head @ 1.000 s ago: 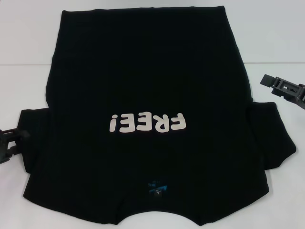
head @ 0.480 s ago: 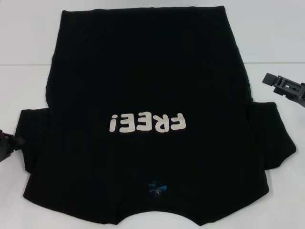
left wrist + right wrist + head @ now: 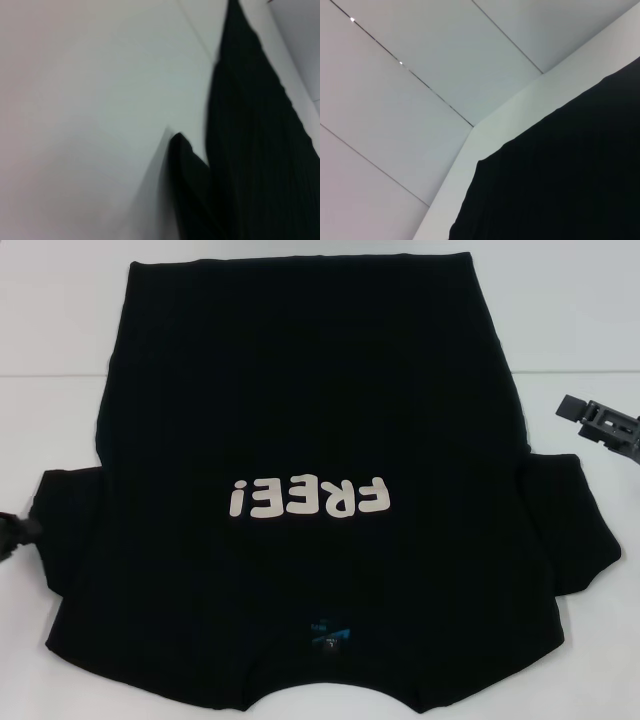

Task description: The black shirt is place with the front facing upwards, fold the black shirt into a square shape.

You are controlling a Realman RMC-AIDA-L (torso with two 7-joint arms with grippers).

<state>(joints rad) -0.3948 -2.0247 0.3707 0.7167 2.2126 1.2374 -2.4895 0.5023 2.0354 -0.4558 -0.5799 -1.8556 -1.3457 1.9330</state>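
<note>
A large black short-sleeved cotton T-shirt [image 3: 310, 480] lies flat and face up on a white table [image 3: 580, 320], filling most of the head view. Its collar, with a small blue neck label [image 3: 329, 632], sits at the bottom centre of the frame. White block letters reading "FREE!" [image 3: 305, 499] appear upside down at mid-frame. The sleeves spread toward the lower left and the right, and the hem runs along the top edge.

At the left edge, at the left sleeve, only a sliver of the left gripper [image 3: 12, 532] shows; it is closed, pinching the sleeve's edge. At the right edge, higher in the frame, the right gripper [image 3: 600, 422] hangs over bare table near the shirt's side, apart from the cloth, and it is open.

No fold appears made, so the task seems at its start. The next move likely calls for pulling the left sleeve outward, to the left.
</note>
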